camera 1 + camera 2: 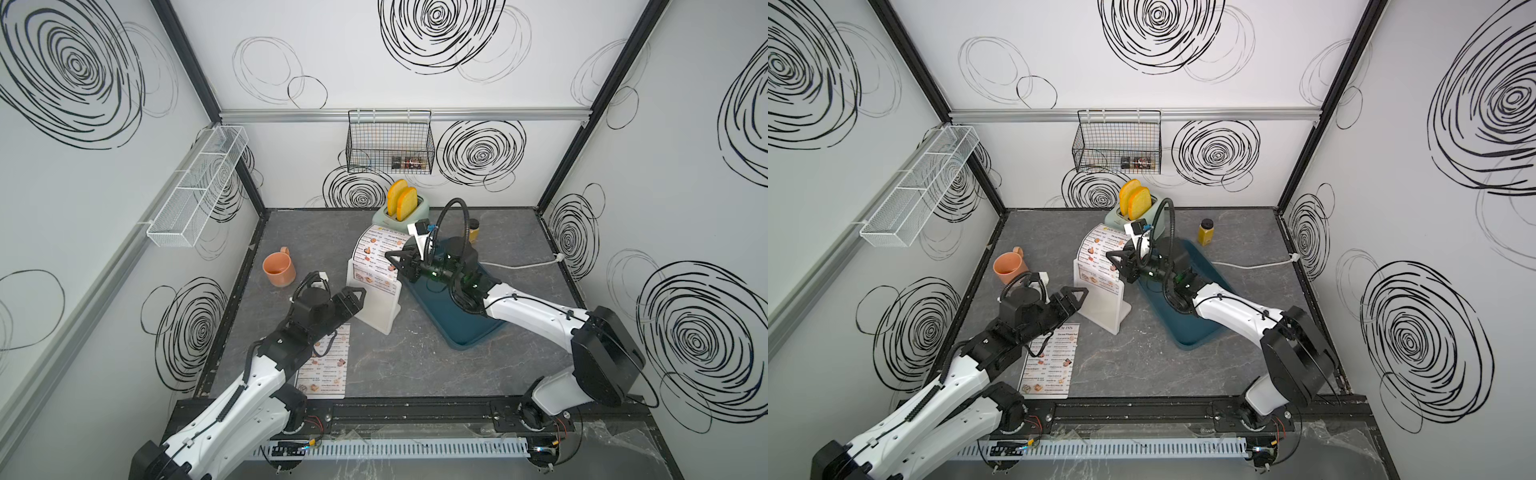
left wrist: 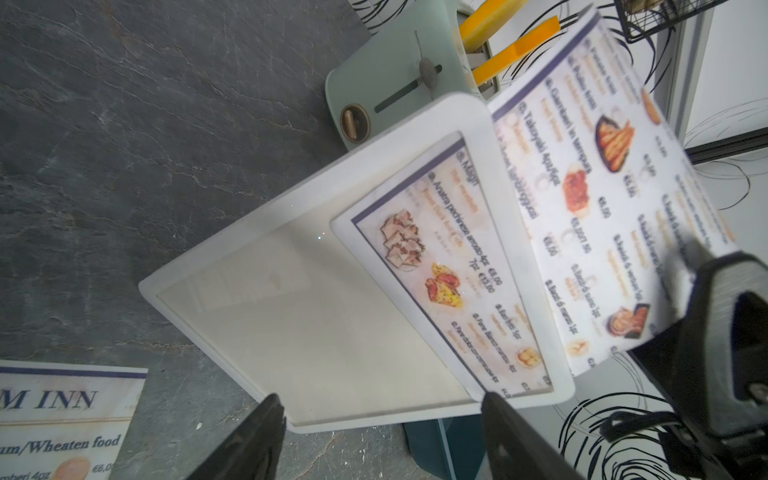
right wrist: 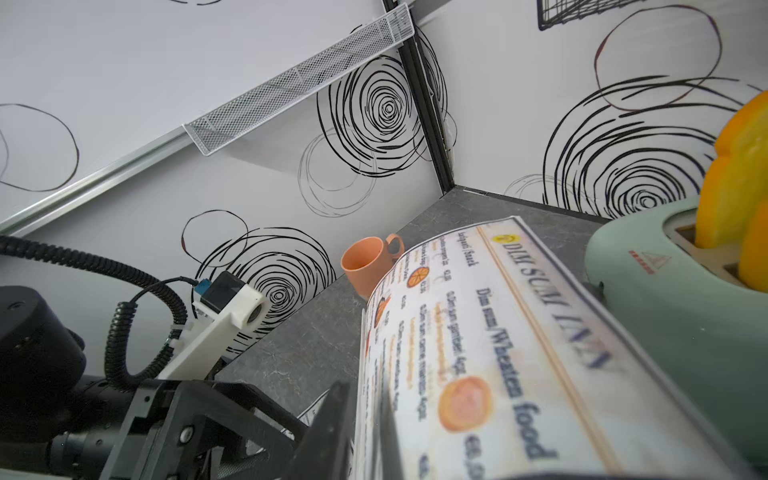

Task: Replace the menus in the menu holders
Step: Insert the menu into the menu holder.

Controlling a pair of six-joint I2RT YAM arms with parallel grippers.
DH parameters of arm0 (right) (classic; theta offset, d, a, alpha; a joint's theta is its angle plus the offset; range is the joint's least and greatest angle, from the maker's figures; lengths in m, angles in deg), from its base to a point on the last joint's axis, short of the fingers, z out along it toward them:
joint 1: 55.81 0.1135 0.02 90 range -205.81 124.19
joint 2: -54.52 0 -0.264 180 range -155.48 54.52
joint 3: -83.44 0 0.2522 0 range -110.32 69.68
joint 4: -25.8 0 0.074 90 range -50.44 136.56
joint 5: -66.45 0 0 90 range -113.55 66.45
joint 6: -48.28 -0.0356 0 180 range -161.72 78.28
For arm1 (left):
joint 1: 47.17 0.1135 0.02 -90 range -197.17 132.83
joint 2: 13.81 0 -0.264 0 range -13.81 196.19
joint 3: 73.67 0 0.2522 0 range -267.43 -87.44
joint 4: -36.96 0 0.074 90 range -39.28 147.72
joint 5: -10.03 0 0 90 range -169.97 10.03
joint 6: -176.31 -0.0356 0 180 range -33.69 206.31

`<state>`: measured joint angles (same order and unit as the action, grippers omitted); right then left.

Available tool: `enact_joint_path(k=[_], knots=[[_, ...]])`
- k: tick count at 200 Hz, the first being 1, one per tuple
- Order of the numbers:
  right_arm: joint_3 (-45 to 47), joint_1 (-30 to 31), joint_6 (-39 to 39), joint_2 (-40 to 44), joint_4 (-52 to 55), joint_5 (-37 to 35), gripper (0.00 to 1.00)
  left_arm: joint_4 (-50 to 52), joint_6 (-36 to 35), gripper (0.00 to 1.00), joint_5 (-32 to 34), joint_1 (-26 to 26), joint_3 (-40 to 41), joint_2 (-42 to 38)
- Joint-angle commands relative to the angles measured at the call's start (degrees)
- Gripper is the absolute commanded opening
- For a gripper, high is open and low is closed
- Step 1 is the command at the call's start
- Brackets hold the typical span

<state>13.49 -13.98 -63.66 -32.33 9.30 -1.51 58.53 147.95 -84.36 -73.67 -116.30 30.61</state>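
BOOTH: While both arms reach in, how much room have you got?

ME: Plenty up front! The grey table (image 1: 415, 365) shows a bare stretch running down to the front rail (image 1: 415, 409), with the teal bin (image 1: 457, 328) along its right side. My right arm (image 1: 532, 307) reaches across that bin.

BOOTH: And the task's pieces?

ME: The menu holder (image 1: 376, 307) stands on its foot mid-table, its right edge just beside the bin's rim. One menu (image 1: 374, 249) has only its bottom end inside the sleeve. The rest rises out of the top edge and curls back toward the toaster (image 3: 665, 311), and whether they touch I can't tell. The second menu (image 1: 1054, 365) lies flat by the front rail, left of the bare stretch, partly under my left arm (image 1: 266, 374).

BOOTH: Anything crowding the left side?

ME: An orange mug (image 1: 279, 269), upright, near the table's left edge and well apart from the holder.

BOOTH: Pincers, quickly!

ME: My left pincer (image 2: 380, 399) gapes wide with nothing in it, tips just beside the holder's left edge. My right pincer (image 1: 388, 254) is up at the curled sheet's right edge. One finger (image 3: 332, 415) sits just beside the paper, but whether I'm pinching it or only alongside, I can't tell.
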Motion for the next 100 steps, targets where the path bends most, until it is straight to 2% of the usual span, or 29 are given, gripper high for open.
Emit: enact_joint_path(k=[1, 23, 54, 76, 100], knots=[[-0.91, -0.23, 0.57, 1.42, 0.25, 1.71, 0.16, -0.03, 0.32, 0.78, 1.26, 0.4, -1.02, -0.7], [1.09, 0.21, 0.75, 1.93, -0.07, 2.58, 0.08, -0.08, 0.33, 0.78, 1.38, 0.4, -1.11, -0.75], [2.8, 0.63, 1.47, 2.52, -0.07, 4.01, 0.07, -0.48, 0.33, 0.79, 1.41, 0.4, -1.36, -0.49], [2.57, 0.64, 2.06, 2.76, 1.23, 4.33, 0.12, -0.51, 0.32, 0.79, 1.79, 0.4, -1.63, -0.5], [1.17, -0.05, 2.06, 3.27, 1.75, 4.03, 0.27, -0.67, 0.24, 0.8, 2.23, 0.4, -1.98, -0.48]])
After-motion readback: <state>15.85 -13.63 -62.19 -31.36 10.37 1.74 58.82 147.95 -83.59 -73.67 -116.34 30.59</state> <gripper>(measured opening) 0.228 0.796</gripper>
